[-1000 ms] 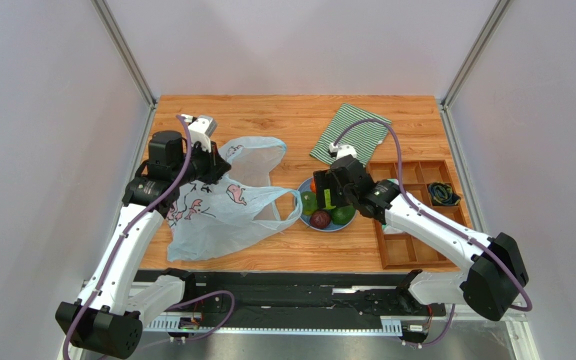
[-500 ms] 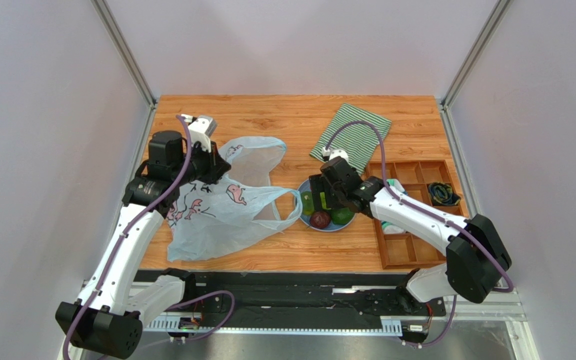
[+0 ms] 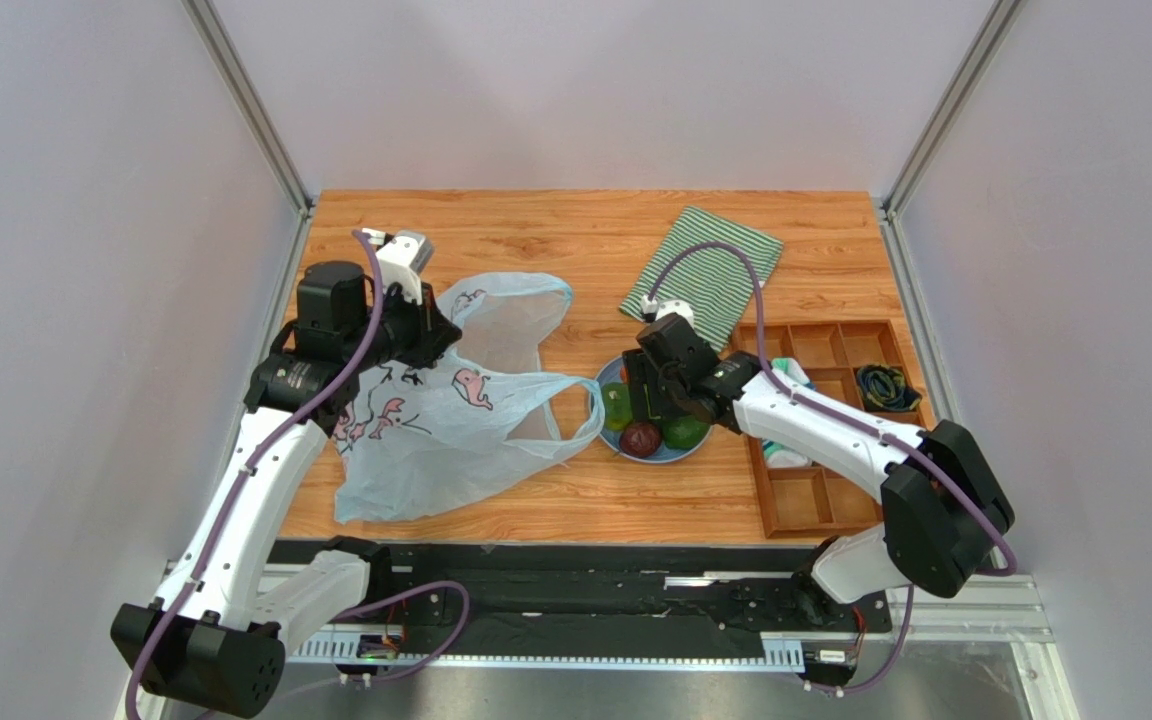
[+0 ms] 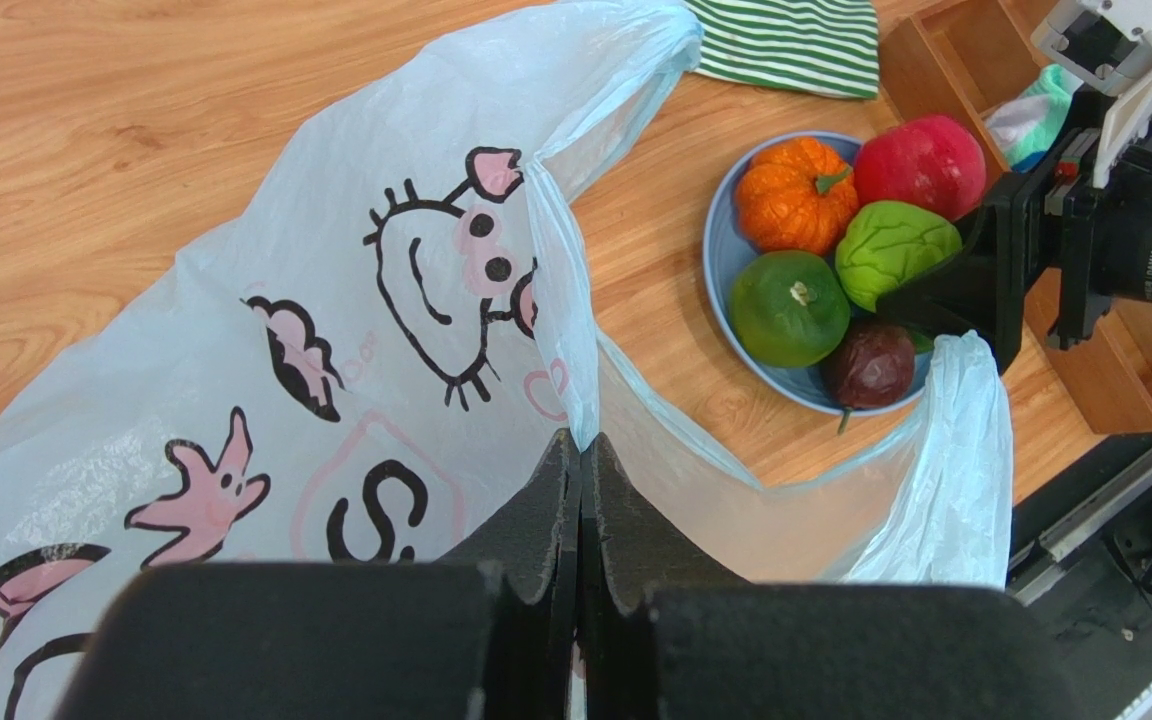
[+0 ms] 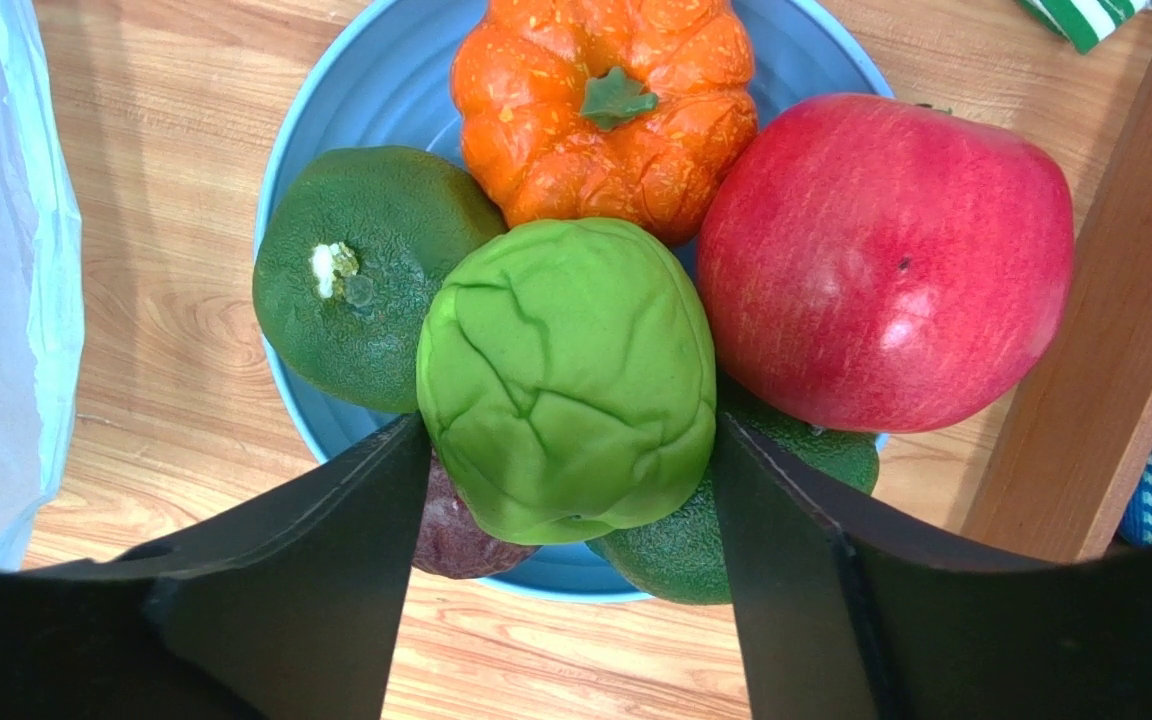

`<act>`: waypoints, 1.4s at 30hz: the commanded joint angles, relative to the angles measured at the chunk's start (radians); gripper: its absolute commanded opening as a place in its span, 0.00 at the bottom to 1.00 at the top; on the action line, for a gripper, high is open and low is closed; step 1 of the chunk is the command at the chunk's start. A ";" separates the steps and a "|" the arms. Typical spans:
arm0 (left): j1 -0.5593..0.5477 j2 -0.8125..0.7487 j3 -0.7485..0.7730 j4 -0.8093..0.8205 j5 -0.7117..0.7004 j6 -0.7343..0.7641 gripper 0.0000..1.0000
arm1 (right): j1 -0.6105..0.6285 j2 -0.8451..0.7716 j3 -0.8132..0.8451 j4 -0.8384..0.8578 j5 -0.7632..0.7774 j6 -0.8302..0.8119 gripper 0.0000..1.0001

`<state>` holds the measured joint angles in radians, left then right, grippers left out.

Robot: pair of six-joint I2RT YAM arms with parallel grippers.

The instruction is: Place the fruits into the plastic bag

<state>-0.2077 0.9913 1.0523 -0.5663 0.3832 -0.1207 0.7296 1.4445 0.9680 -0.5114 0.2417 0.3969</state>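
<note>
- Right pincer (image 5: 567, 443) has narrowed flush against the bright green ball (image 5: 567, 368), ready to lift it.
- Left pincer (image 4: 579, 458), clamped on the plastic bag (image 4: 312, 375) rim, props its mouth open.

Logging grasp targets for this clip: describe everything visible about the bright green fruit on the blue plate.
The bright green fruit is a rounded, matte ball with creased skin. It sits topmost on the heap in the blue plate, resting against the orange fruit, the red apple and a dark green fruit. The right gripper straddles it, fingers against its two sides.
</note>
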 commanded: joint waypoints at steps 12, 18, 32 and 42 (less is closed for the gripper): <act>0.005 -0.013 0.031 0.002 0.002 0.023 0.00 | -0.004 -0.045 0.034 0.022 -0.008 0.006 0.45; 0.005 -0.011 0.031 0.002 0.003 0.023 0.00 | -0.001 -0.145 0.061 -0.007 -0.085 -0.003 0.38; 0.005 -0.017 0.018 0.032 0.103 0.029 0.00 | -0.091 -0.110 0.202 0.295 -0.583 0.022 0.34; 0.005 0.000 0.022 0.032 0.129 0.029 0.00 | -0.007 0.217 0.336 0.316 -0.930 -0.004 0.29</act>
<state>-0.2077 0.9913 1.0523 -0.5640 0.4843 -0.1093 0.6643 1.5936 1.2663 -0.2317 -0.5259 0.4061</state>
